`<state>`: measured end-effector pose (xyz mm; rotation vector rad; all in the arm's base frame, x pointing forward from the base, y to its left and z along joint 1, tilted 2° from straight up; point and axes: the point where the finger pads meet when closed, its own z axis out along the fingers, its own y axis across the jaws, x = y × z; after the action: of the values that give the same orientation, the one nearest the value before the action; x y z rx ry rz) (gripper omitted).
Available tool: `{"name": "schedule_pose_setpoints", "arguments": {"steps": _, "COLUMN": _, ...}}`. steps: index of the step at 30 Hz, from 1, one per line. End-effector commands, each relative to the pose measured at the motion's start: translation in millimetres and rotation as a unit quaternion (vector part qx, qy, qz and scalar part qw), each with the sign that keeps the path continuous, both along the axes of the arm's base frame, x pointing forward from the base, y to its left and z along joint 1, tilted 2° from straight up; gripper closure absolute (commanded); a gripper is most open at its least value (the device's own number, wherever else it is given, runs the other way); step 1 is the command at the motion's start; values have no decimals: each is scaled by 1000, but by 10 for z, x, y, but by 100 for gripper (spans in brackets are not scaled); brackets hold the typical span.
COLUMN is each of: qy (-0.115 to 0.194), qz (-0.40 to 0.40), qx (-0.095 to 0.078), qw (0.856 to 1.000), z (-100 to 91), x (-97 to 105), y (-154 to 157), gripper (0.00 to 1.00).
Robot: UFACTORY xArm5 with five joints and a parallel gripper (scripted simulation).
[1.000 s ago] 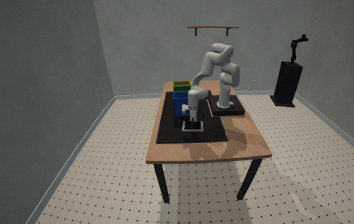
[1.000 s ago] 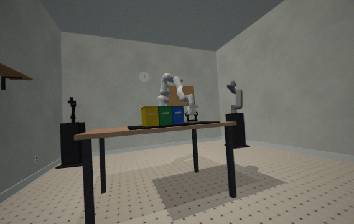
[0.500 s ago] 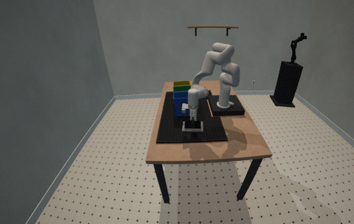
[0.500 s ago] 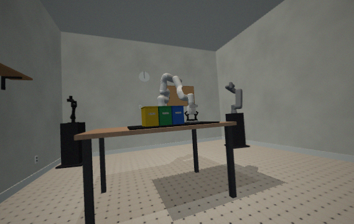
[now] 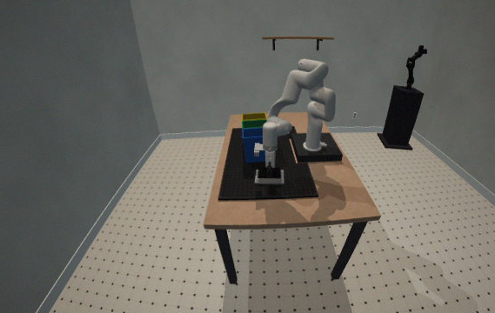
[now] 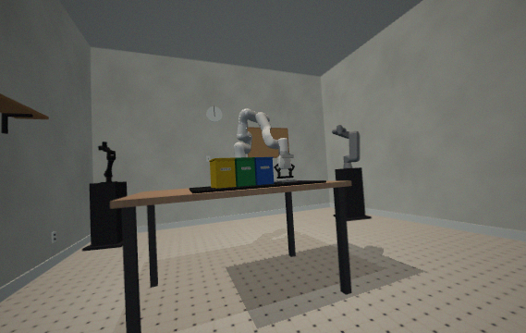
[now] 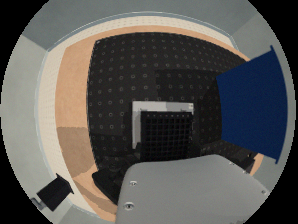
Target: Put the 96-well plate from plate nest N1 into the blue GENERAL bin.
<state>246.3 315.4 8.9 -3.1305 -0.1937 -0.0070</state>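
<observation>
The smooth white, rounded-segment robot arm [image 5: 304, 84] has thick tubular links joined by bulbous elbow housings, all matte and unmarked. Its column foot widens into a pale ring on a flat black square base plate [image 5: 334, 153]. At the wrist, a white boxy block carries the dark, two-fingered claw [image 5: 270, 165].
</observation>
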Motion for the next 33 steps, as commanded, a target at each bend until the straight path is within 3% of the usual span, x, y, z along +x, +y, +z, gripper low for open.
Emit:
{"name": "schedule_pose_setpoints", "arguments": {"steps": 1, "qy": -1, "qz": 0, "qx": 1, "qw": 1000, "z": 32, "x": 8, "y": 10, "gripper": 100}}
{"name": "schedule_pose_setpoints", "arguments": {"steps": 8, "qy": -1, "qz": 0, "qx": 1, "qw": 1000, "z": 32, "x": 8, "y": 10, "gripper": 100}}
{"name": "schedule_pose_setpoints", "arguments": {"steps": 33, "qy": -1, "qz": 0, "qx": 1, "qw": 1000, "z": 416, "x": 15, "y": 2, "gripper": 100}}
